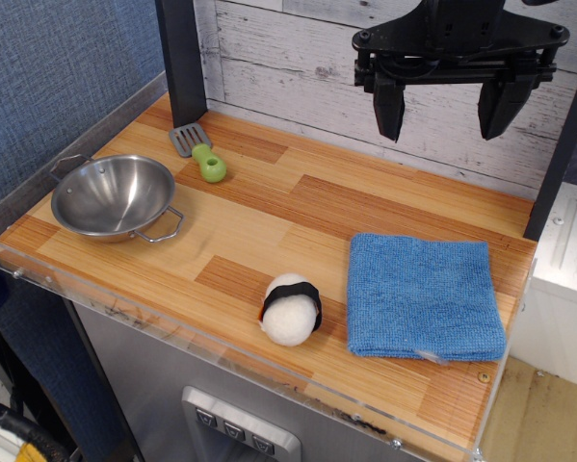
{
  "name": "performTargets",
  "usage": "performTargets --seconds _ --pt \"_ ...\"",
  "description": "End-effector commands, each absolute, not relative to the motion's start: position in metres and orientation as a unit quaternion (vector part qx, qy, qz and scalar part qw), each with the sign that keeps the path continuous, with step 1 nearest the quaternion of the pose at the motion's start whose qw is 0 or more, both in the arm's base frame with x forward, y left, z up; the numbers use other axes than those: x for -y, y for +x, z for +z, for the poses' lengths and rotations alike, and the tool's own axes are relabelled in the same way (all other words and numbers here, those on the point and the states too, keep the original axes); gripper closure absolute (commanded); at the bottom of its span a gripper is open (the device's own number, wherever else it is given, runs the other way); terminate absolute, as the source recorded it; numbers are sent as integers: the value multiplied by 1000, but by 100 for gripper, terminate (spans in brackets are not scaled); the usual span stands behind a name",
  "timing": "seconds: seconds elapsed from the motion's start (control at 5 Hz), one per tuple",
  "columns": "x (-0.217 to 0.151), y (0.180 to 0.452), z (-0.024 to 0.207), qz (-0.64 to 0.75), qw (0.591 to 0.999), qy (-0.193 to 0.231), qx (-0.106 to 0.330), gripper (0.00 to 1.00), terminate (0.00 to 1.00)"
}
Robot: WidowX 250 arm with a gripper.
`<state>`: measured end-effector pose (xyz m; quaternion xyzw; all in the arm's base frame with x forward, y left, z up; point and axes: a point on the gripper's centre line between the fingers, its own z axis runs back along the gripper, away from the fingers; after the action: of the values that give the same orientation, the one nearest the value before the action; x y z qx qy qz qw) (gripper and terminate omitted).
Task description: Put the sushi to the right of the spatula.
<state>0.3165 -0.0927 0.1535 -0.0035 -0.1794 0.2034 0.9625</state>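
Note:
The sushi [291,309], a white rice ball with a black band, lies on the wooden tabletop near the front edge, just left of a blue cloth. The spatula [198,150], grey slotted blade and lime-green handle, lies at the back left, blade toward the wall. My gripper [446,111] hangs high above the back right of the table, its two black fingers spread wide and empty. It is far above and behind the sushi.
A steel two-handled bowl [114,197] stands at the left, in front of the spatula. A folded blue cloth [424,295] lies at the front right. A dark post [183,60] rises behind the spatula. A clear plastic rim [172,332] edges the table front.

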Motion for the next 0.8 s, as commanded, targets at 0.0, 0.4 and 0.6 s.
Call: performTargets --seconds 0.0,0.4,0.6 --pt "93 316 154 203 963 -4 179 0 0" --pt "71 259 132 232 958 2 166 0 0" --pt "52 238 119 234 960 22 155 0 0"
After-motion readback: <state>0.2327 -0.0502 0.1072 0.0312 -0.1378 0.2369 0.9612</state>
